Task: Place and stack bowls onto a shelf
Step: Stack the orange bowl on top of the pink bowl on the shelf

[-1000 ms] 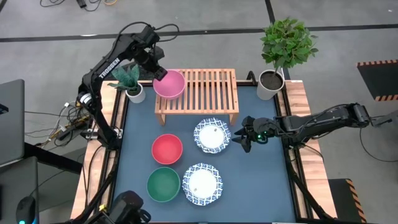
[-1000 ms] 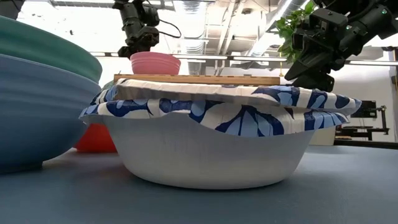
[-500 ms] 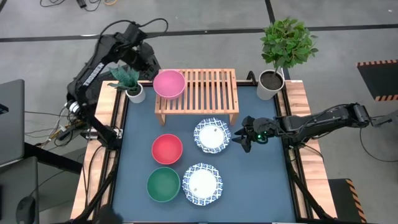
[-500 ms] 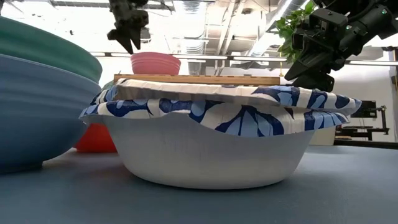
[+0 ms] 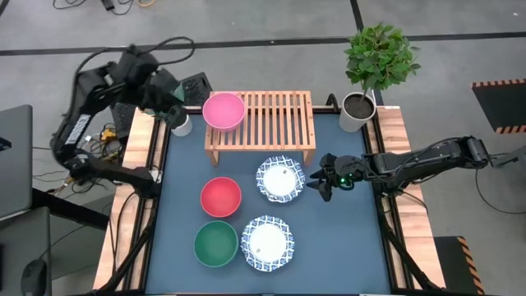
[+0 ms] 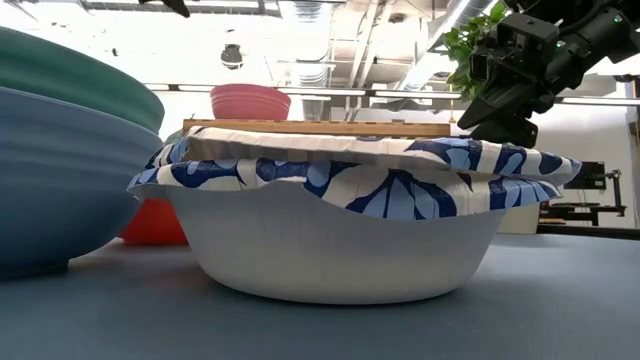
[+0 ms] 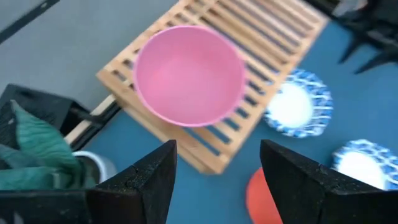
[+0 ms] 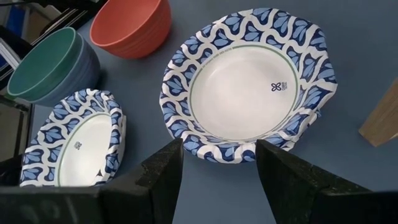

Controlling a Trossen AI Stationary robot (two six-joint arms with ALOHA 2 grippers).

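High view, smooth round pink bowl (image 5: 223, 111) on slatted wooden shelf (image 5: 279, 115), left claw (image 5: 168, 99) and right claw (image 5: 322, 182) released

In the low view, the near patterned bowl (image 6: 340, 225) fills mid-frame and hides most of the shelf (image 6: 320, 127) and the red bowl (image 6: 155, 222). The teal bowl (image 6: 60, 160) is cut off at the left edge. The left gripper (image 5: 168, 92) is blurred at upper left of the high view.

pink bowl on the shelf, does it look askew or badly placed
Somewhat. The pink bowl sits upright at the shelf's far left end, and from above its rim overhangs the left edge rather than resting fully on the slats. Nothing is spilled or damaged.
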